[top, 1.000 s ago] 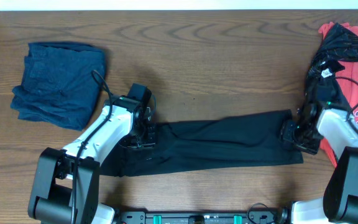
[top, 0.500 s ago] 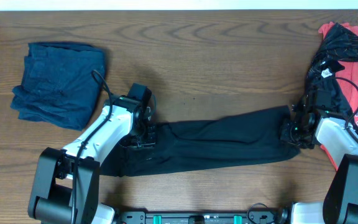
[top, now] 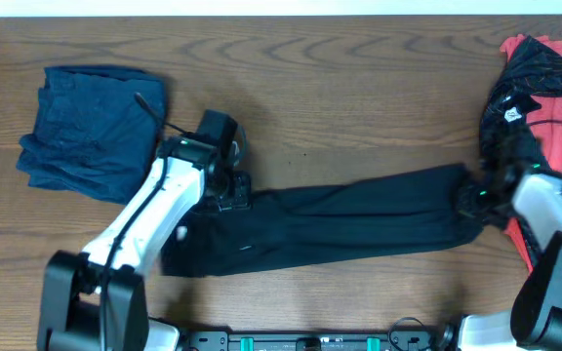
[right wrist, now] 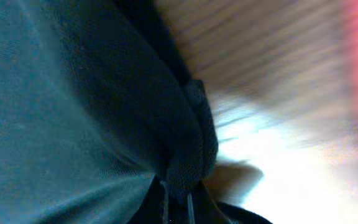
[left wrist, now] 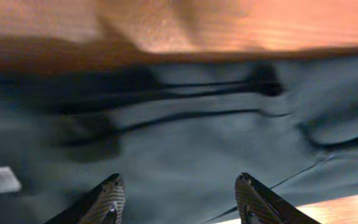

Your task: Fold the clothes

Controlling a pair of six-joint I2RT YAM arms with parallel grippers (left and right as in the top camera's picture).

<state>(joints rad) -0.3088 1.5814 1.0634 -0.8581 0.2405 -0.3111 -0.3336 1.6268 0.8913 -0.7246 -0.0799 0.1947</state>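
Black shirt (top: pixel 349 219) lies as a long band across the near side of the table (top: pixel 340 97). Left gripper (left wrist: pixel 179 198), fingers spread, sits over its left end; right gripper (right wrist: pixel 178 200) pinches its right end. Farther back: navy garment (top: pixel 91 132), left; red-and-black pile (top: pixel 535 78), right.

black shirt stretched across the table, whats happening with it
Two robot arms are working the long black fabric garment, laid across the wooden table. The right gripper appears pinched on its right end, where the cloth bunches. The left gripper sits at the left end, fingers open over the fabric, not gripping. A crumpled dark navy garment lies far left, a coral-red and black pile far right.
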